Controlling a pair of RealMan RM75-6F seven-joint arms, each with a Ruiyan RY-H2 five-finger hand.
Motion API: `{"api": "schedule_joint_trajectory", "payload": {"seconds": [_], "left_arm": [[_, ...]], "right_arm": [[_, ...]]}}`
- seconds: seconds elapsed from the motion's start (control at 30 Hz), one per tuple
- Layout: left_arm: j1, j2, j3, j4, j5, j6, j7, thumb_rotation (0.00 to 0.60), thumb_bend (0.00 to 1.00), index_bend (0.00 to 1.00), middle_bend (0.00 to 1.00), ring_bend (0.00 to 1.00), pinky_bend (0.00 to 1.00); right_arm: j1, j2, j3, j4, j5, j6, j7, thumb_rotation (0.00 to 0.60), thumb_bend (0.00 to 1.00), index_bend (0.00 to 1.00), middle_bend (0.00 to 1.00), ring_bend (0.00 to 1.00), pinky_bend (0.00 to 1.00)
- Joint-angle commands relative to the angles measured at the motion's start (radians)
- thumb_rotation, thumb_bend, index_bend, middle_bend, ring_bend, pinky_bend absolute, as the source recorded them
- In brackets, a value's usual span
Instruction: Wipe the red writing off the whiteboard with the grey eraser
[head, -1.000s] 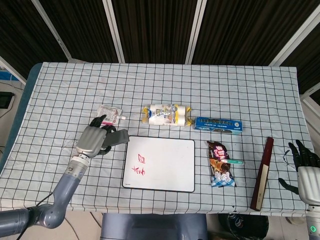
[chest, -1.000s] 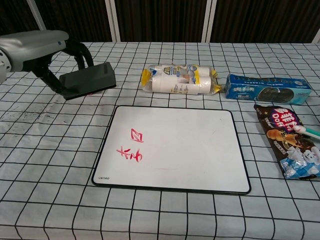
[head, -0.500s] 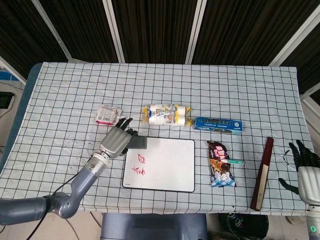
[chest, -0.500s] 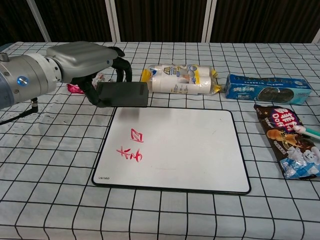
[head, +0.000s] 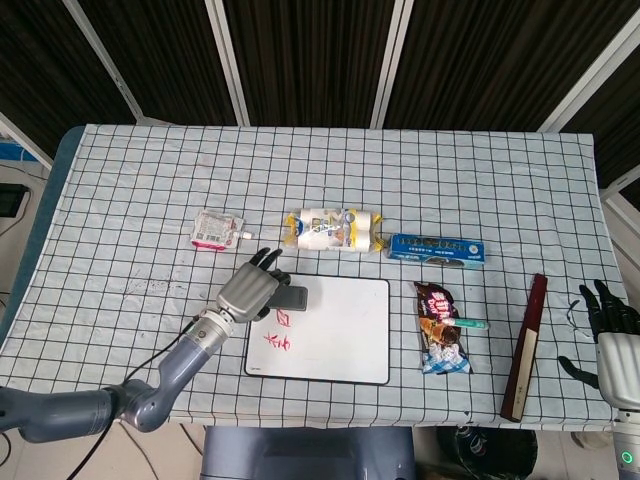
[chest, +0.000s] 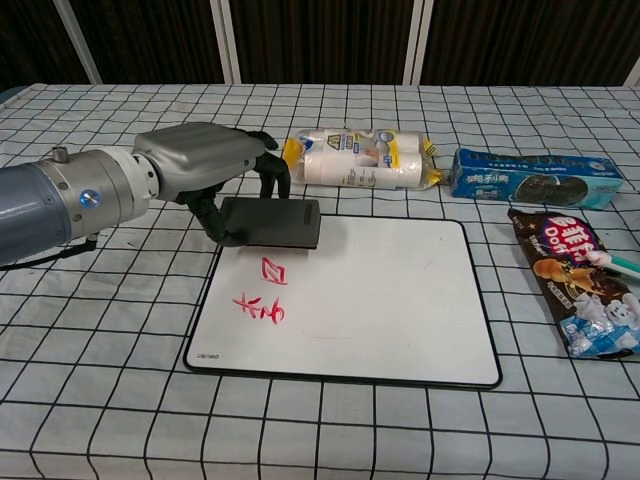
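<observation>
Left hand (chest: 205, 165) grips grey eraser (chest: 272, 222), held over whiteboard (chest: 390, 300) upper-left corner, just above red writing (chest: 262, 292). Right hand (head: 612, 335) at table's right edge, fingers spread, holding nothing, near dark flat bar (head: 527, 345).

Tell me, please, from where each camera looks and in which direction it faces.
Head view: high above the near table edge, looking steeply down on the whole table; shows the left hand with its arm, and the right hand at the right edge.
Chest view: low at the near side, looking forward across the table; shows only the left hand and forearm.
Both share: left hand holding the grey eraser over the whiteboard, red writing, snack packs.
</observation>
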Motion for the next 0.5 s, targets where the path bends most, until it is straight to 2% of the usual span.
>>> {"api": "schedule_joint_trajectory", "payload": {"seconds": [0.03,0.5], "left_arm": [[-0.002,-0.012,0.011,0.014,0.009,-0.002,-0.001,0.600,0.35,0.37,0.44,0.00,0.08],[-0.003,-0.034,0.038,0.049,0.027,-0.018,-0.028,0.600,0.35,0.37,0.44,0.00,0.08]], "right_arm": [[0.000,0.000,0.000,0.000,0.000,0.000,0.001,0.600,0.07,0.00,0.02,0.13,0.19],[0.000,0.002,0.000,0.001,-0.001,-0.001,0.004,0.600,0.07,0.00,0.02,0.13,0.19]]}}
